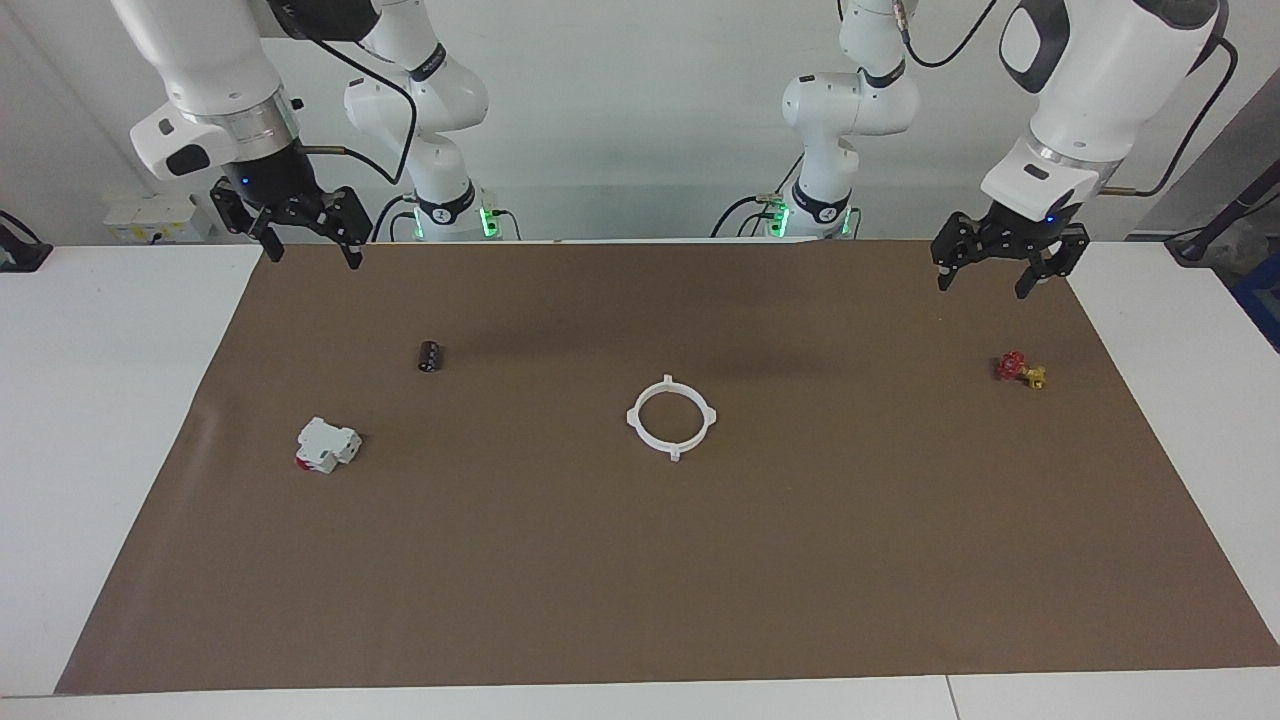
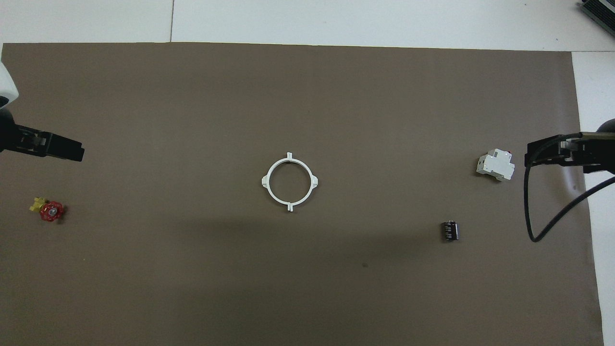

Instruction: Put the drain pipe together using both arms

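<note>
Sitting flat in the middle of the brown mat (image 1: 900, 560) is the drain pipe (image 1: 672, 416) — a closed white ring with four tabs, no gripper touching it. The left gripper (image 1: 1002, 271) hangs raised over the mat's edge at its own end of the table, fingers apart and empty, with a small red and yellow valve (image 1: 1020, 370) on the mat below. The right gripper (image 1: 304, 238) hangs over the mat's corner by its own base, fingers spread — apparently empty too. The dark cylinder (image 1: 430, 356) and the white block (image 1: 327, 444) lie near it.
</note>
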### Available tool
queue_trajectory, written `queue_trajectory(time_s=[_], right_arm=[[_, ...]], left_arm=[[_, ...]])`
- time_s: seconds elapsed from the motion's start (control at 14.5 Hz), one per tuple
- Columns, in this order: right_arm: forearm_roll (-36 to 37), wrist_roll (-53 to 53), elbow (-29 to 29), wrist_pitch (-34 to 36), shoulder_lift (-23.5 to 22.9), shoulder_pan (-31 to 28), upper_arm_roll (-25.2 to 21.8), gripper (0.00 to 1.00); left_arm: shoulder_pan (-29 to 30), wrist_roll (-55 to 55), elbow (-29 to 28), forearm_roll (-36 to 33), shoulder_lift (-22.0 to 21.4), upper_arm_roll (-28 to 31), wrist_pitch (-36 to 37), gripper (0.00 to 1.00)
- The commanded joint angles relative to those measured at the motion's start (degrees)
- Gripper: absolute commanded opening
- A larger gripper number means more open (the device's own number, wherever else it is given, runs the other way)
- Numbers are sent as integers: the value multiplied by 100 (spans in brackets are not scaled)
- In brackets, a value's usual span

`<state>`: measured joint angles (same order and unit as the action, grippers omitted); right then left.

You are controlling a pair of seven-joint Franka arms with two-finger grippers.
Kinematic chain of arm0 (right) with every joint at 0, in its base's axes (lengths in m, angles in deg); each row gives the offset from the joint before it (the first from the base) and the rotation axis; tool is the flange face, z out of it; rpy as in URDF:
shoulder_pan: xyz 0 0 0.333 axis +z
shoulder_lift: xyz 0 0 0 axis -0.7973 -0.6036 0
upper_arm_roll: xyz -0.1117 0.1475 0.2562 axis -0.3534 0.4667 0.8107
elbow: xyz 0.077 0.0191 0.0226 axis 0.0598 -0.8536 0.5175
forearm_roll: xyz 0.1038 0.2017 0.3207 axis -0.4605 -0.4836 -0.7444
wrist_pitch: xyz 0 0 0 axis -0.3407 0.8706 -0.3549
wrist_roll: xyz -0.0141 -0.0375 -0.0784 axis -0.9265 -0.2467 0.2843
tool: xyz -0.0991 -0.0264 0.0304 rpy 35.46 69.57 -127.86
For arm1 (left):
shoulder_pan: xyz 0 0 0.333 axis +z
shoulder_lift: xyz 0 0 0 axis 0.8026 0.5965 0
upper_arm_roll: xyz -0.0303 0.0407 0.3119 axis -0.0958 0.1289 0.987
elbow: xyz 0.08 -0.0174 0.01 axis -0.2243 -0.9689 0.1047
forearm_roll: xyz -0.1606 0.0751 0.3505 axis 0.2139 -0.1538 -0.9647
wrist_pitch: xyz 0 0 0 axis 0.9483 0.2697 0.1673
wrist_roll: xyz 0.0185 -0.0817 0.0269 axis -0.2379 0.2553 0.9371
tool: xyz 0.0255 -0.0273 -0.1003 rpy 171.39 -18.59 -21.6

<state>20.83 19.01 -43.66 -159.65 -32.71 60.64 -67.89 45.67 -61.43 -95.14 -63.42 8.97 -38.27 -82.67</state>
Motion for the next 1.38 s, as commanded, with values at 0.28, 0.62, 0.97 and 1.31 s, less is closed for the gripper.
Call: queue_trajectory(time_s=[0.28,0.62,0.97,1.31], right_arm=[[-134,-174,-139,-47,127,-74,32,100],[-134,-174,-139,-39,127,-74,32,100],[-134,-174,-139,-39,127,-74,32,100],[-134,-174,-139,-39,127,-74,32,100]], left_arm=[[103,-28,205,76,44,-69,229,100],[94,-10,214,58,70,-69,404,100],[41,-2,258,-4,44,-87,519,100],[383,-10,293,5,18,-331,641,100]])
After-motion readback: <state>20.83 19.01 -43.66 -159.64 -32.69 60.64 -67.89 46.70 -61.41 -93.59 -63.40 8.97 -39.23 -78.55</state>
